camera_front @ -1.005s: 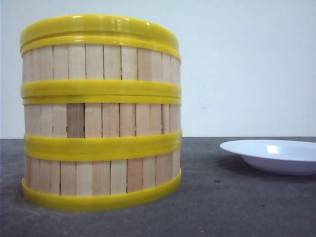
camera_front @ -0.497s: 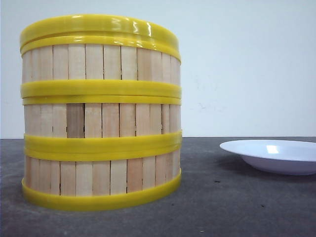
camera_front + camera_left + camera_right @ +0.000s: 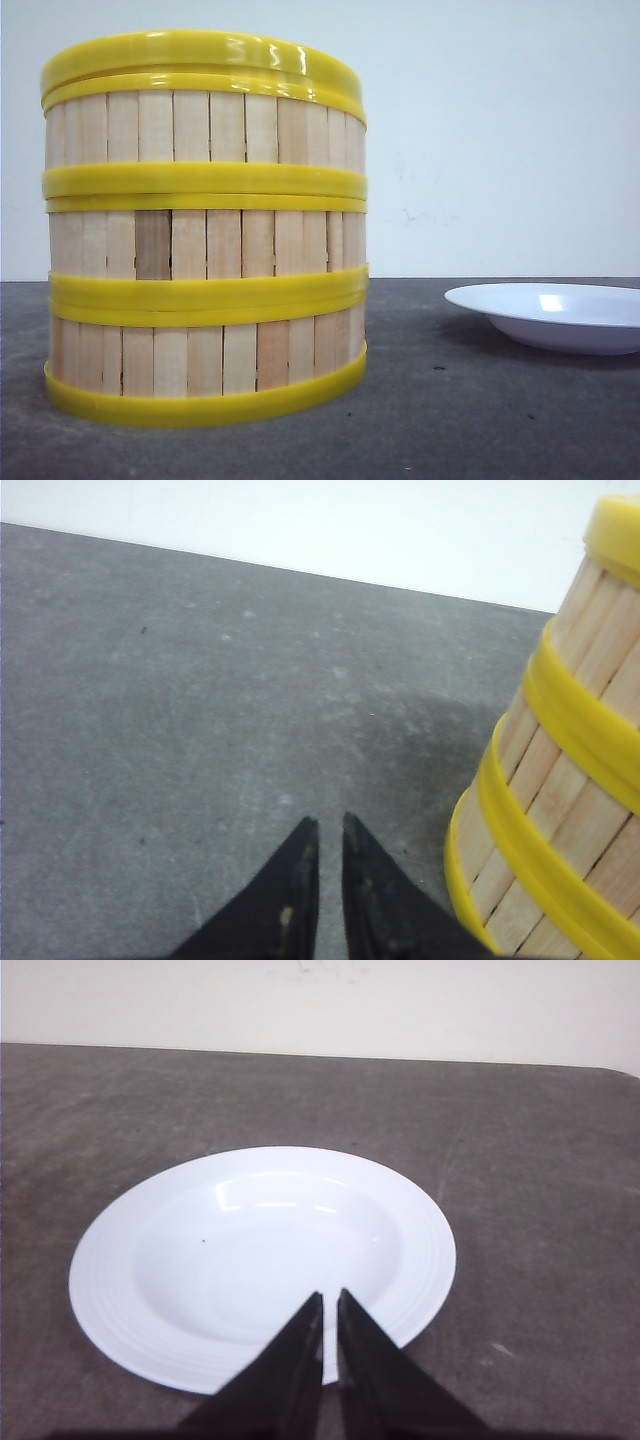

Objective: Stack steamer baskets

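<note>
Three steamer baskets stand stacked in one straight column on the dark table, left of centre in the front view: the bottom one (image 3: 200, 360), the middle one (image 3: 200, 242) and the top one (image 3: 200, 125), each with light-wood slats between yellow rims. In the left wrist view the stack (image 3: 560, 780) stands close beside my left gripper (image 3: 330, 822), which is shut with nothing held and hangs over bare table, apart from the stack. My right gripper (image 3: 330, 1295) is shut and empty, its tips over the near rim of the white plate. Neither gripper shows in the front view.
A white plate (image 3: 560, 315) lies on the table to the right of the stack; it is empty in the right wrist view, plate (image 3: 200, 1250). A pale wall runs along the table's far edge. Grey tabletop (image 3: 150, 730) stretches past the left gripper.
</note>
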